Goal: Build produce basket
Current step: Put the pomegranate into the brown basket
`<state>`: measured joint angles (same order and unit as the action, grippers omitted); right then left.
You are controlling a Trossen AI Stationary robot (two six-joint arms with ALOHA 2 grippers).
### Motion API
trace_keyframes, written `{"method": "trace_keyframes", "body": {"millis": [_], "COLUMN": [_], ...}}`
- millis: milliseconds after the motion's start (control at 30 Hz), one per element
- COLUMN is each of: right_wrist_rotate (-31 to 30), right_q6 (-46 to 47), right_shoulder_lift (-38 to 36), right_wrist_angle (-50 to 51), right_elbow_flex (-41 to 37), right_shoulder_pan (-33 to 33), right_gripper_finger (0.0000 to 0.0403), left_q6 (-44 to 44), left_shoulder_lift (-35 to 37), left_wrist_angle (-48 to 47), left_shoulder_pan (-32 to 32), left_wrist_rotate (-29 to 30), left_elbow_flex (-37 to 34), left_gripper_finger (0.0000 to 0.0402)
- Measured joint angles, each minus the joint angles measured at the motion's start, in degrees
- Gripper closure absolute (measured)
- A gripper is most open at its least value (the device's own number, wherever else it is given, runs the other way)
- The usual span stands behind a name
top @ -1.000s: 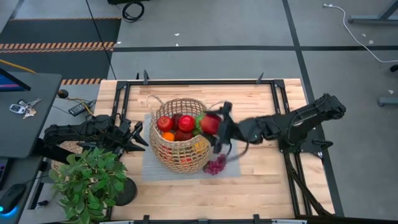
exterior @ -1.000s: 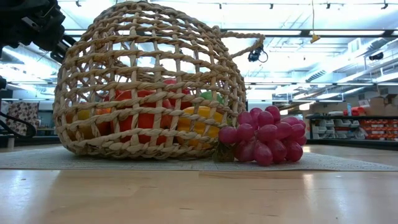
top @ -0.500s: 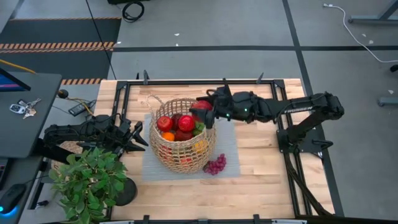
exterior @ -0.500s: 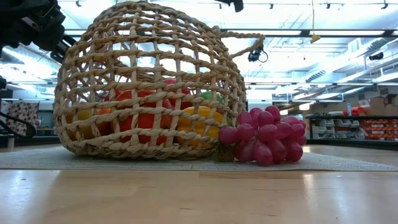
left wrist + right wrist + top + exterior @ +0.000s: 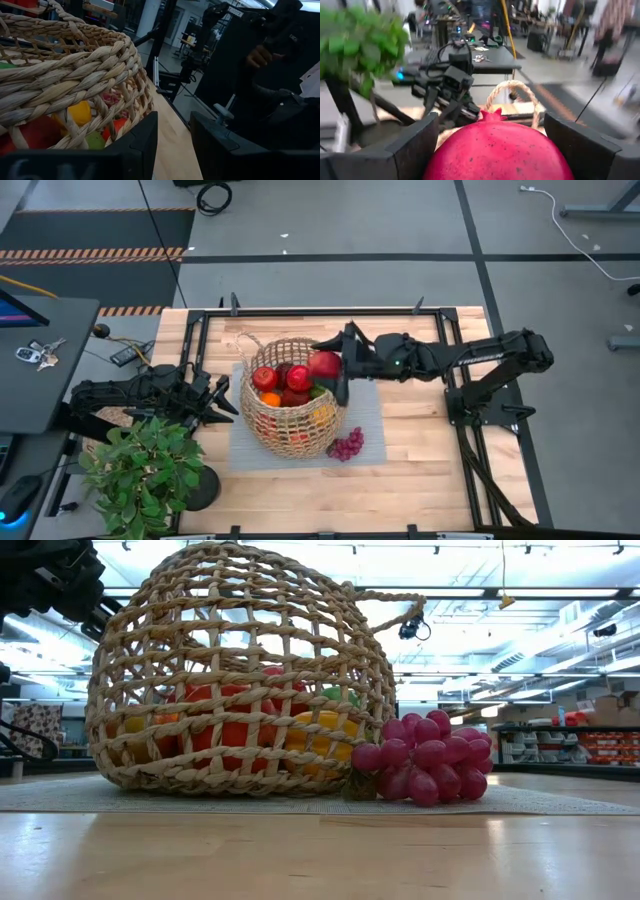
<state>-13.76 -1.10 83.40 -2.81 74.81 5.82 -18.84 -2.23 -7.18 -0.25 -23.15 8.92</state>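
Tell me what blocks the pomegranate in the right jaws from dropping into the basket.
Nothing visible does. The right gripper holds the pomegranate over the basket rim, its mouth open upward. The fruit pile is already heaped near the rim, so it may roll.

Even overhead light, soft shadows; bright ceiling strip lights [image 5: 470, 625] glare behind; right wrist view motion-blurred, blurry green potted plant [image 5: 362, 42].

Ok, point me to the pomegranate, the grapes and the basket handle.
pomegranate [image 5: 497, 147]: right wrist view, middle of its red skin, between the hand's fingers.
grapes [image 5: 425, 766]: low view, centre of the bunch.
basket handle [image 5: 512, 87]: right wrist view, top of the rope loop.
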Motion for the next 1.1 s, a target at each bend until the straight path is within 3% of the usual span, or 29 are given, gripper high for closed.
{"method": "trace_keyframes", "body": {"millis": [433,900,1100], "right_wrist_rotate": [-6.35,-5.96,-6.08], "right_q6": [-51.22,-85.24,-87.35], "right_shoulder_lift": [0.0,0.0,0.0], "right_wrist_angle": [-0.02,-0.22,-1.47], "right_elbow_flex": [0.0,0.0,0.0], "right_shoulder_pan": [2.08,2.01,2.08], "right_gripper_finger": [0.004,0.0038,0.0038], "left_q6": [0.02,0.03,0.0], "left_shoulder_lift": [-0.01,-0.01,0.0], "left_wrist_angle": [0.0,0.0,0.0], "left_shoulder_pan": [0.01,0.0,0.0], "left_wrist_rotate": [0.0,0.0,0.0], "left_elbow_flex": [-0.01,0.0,0.0], "left_gripper_finger": [0.028,0.028,0.028]}}
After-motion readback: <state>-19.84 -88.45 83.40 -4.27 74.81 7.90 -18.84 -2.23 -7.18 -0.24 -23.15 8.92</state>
